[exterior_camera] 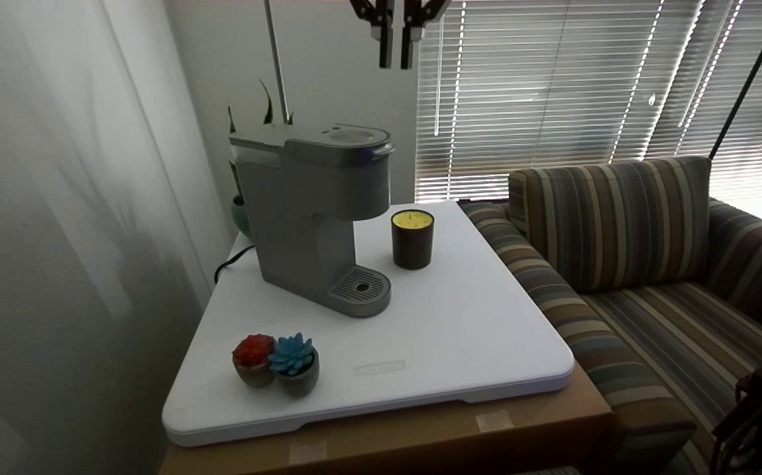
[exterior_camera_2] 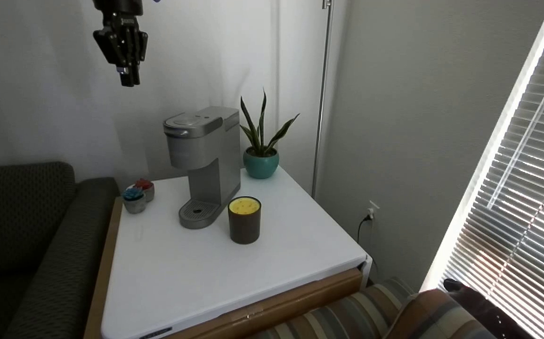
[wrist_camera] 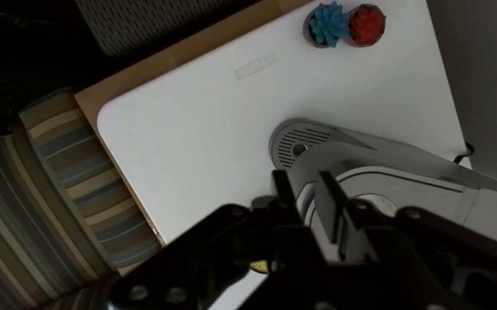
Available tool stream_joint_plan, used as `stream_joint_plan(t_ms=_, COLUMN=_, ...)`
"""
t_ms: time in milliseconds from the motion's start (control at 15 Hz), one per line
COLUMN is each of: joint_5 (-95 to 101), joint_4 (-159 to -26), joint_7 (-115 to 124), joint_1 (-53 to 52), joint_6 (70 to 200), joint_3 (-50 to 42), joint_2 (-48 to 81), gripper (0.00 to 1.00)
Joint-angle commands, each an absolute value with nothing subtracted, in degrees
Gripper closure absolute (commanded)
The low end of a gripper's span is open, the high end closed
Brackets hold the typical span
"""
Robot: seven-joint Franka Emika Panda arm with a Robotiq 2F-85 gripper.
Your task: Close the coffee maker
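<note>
The grey coffee maker point(exterior_camera: 301, 211) stands upright on the white table; it also shows in an exterior view point(exterior_camera_2: 227, 155) and in the wrist view point(wrist_camera: 407, 150). Its lid point(exterior_camera: 341, 140) lies flat and looks down on the body in both exterior views. My gripper point(exterior_camera: 396, 64) hangs in the air above the coffee maker, apart from it, and also shows in an exterior view point(exterior_camera_2: 130, 81). In the wrist view, the gripper's point(wrist_camera: 302, 174) fingers are a small gap apart with nothing held between them. They hide part of the lid's front and handle there.
A dark jar with a yellow top point(exterior_camera: 412, 245) stands beside the coffee maker on the white table point(exterior_camera: 473, 316). Red point(exterior_camera: 254, 359) and blue point(exterior_camera: 293, 363) potted succulents sit near one edge. A green-potted plant point(exterior_camera_2: 261, 165) stands behind. A striped armchair point(exterior_camera: 608, 224) adjoins the table.
</note>
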State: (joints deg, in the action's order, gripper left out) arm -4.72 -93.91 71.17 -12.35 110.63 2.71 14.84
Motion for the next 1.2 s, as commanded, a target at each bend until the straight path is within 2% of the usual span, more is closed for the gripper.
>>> stream_joint_plan(t_ms=0, joint_5=-7.3, joint_4=-93.4, joint_7=68.0, joint_1=-10.7, joint_6=107.4, joint_3=3.7, joint_2=14.3, gripper=0.47)
stream_joint_plan(t_ms=400, joint_5=-8.5, joint_4=-93.0, joint_7=66.8, joint_1=-10.6, joint_6=105.4, joint_3=3.7, joint_2=14.3, gripper=0.04)
stream_joint_plan(t_ms=533, joint_5=-9.0, joint_4=-93.0, joint_7=66.4, joint_1=-10.6, joint_6=105.0, joint_3=3.7, joint_2=14.3, gripper=0.0)
stream_joint_plan(t_ms=1133, joint_5=-10.1, joint_4=-93.1, joint_7=63.7, joint_1=-10.8, joint_6=105.0, joint_3=3.4, joint_2=14.9, gripper=0.0)
